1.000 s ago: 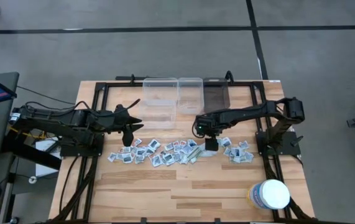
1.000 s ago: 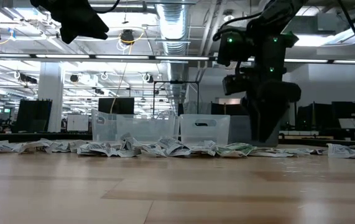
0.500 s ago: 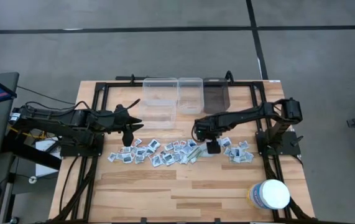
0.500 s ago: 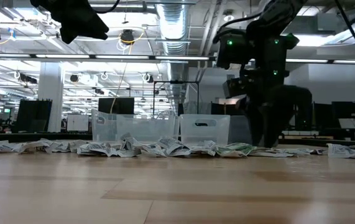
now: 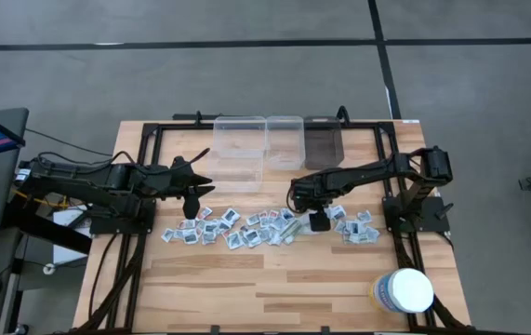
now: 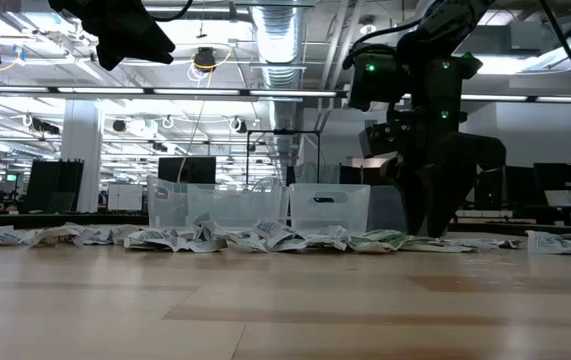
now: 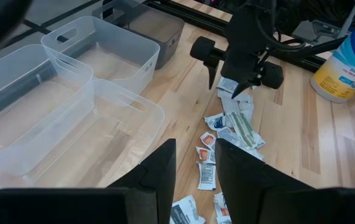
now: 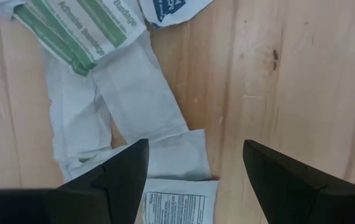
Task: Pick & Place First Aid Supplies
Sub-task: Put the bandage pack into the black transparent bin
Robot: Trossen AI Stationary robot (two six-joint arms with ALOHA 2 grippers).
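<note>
Reaching arm: right arm stretched from its base at the table's 3 o'clock side toward the centre, wrist bent straight down.
Right gripper [image 5: 318, 221]: low over the wooden table [image 5: 274, 288], fingers [image 8: 118, 177] spread wide, pinching nothing.
Under it: pale white wrappers [image 8: 137, 109] lay flat between the spread fingers, beside a green-printed adhesive bandage wrapper [image 8: 81, 28].
Long axis: in the high view the green-printed wrapper ran roughly from 1 to 7 o'clock.
First aid supplies [image 5: 237, 228]: scattered in a band across the table's middle, running 9 to 3 o'clock, flat on the wood.
Left gripper [image 5: 193, 191]: hung above the band's 9 o'clock end, arm lying nearly level, fingers [image 7: 158, 171] slightly parted, holding nothing.
Clear bins [image 5: 240, 149]: at 12 o'clock, apart from the packets.
White tub [image 5: 403, 291]: near the 5 o'clock corner.
</note>
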